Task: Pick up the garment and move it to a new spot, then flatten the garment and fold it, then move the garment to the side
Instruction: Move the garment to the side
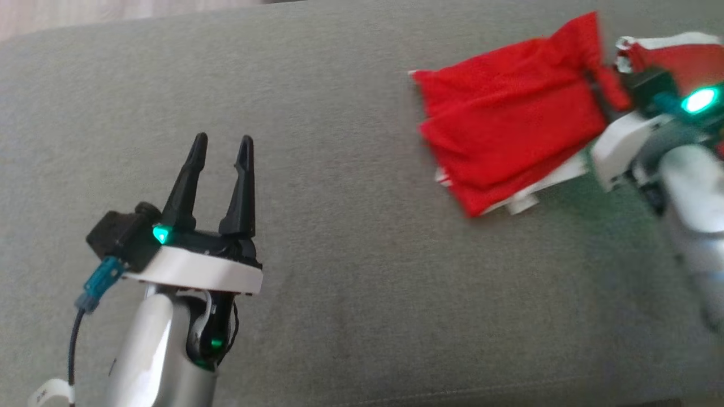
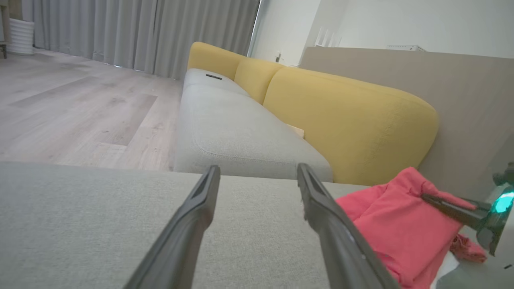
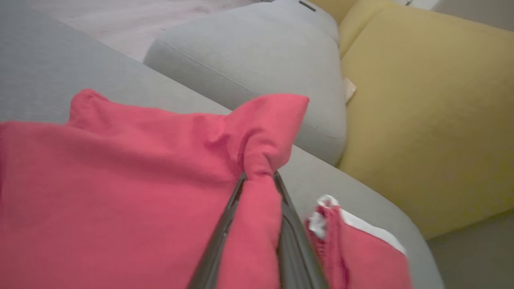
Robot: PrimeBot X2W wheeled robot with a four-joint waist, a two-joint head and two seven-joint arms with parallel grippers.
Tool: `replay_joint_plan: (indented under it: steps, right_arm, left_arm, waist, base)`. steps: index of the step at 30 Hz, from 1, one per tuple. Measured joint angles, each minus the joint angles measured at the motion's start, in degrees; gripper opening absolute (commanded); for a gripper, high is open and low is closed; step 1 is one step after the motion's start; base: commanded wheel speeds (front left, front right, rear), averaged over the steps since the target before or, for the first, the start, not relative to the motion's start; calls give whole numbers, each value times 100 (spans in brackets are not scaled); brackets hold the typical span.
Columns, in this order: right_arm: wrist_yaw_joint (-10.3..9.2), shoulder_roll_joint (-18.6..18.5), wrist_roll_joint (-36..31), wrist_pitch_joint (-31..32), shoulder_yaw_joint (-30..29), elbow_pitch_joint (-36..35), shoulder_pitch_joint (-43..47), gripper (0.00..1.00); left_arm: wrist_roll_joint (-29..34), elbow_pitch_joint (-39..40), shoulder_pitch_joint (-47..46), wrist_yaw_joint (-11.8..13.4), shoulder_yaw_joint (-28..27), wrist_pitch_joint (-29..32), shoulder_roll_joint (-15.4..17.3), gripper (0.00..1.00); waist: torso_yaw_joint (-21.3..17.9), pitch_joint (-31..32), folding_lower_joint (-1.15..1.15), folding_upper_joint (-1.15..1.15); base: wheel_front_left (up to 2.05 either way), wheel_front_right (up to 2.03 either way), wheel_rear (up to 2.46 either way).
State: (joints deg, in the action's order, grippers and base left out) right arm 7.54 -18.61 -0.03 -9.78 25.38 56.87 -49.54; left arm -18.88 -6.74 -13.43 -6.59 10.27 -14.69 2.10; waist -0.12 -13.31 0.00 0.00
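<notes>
Now, right tool (image 3: 259, 176) pinching red garment (image 1: 509, 113), grey cushion (image 1: 339, 254) beneath

Bare grey cushion (image 1: 362, 271) is lying open across the middle, and a clear lane is running from the left gripper (image 1: 222, 144) to the red garment (image 1: 509, 124). The right gripper (image 3: 260, 180), pinching a bunched fold, is crowding the garment's right side, and a yellow backrest (image 2: 349, 120) is rising beyond the cushion's edge.
</notes>
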Motion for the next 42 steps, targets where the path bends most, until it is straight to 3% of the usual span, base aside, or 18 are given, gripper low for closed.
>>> replay_joint_plan:
  steps: [6, 9, 14, 21, 30, 31, 32, 42]
  right_arm:
    - [0, -884, 213, 327, 14, -287, -324, 0]
    - [0, -1370, 229, 581, -268, -282, -415, 0]
    - [0, -1838, 116, 738, -648, -160, -413, 0]
    - [0, -2078, -283, 983, -1243, 43, -414, 0]
    - [0, -2075, -668, 1167, -1982, 89, -414, 0]
    - [0, -2058, -725, 1167, -2067, 69, -414, 56]
    - [0, -2033, -779, 1167, -2173, 43, -414, 100]
    - [0, -1478, -1185, 1183, -2759, -531, -302, 100]
  left_arm:
    - [15, 1, 36, -31, 8, 0, -2, 100]
    - [68, -1, 12, -47, 10, 0, 0, 100]
    - [91, -18, -58, -49, 7, 0, 0, 100]
    - [126, -30, -264, -55, 1, 0, -1, 100]
    - [126, -29, -383, -55, 20, 0, -1, 100]
    - [126, -29, -385, -55, 19, 0, -1, 100]
    - [126, -31, -389, -55, 20, 0, -1, 100]
    - [123, -97, -426, -55, 3, 0, -2, 100]
  waist:
    - [-200, -100, 0, 0]
    - [-193, -274, 0, 0]
    - [-118, -485, 0, 0]
    - [21, -785, 0, 0]
    - [119, -1019, 0, 0]
    - [121, -1027, 0, 0]
    - [119, -1028, 0, 0]
    - [29, -723, 0, 0]
  base:
    - [0, 0, 0]
    - [0, 0, 0]
    - [0, 0, 0]
    - [0, 0, 0]
    - [0, 0, 0]
    - [0, 0, 0]
    - [0, 0, 0]
    - [0, 0, 0]
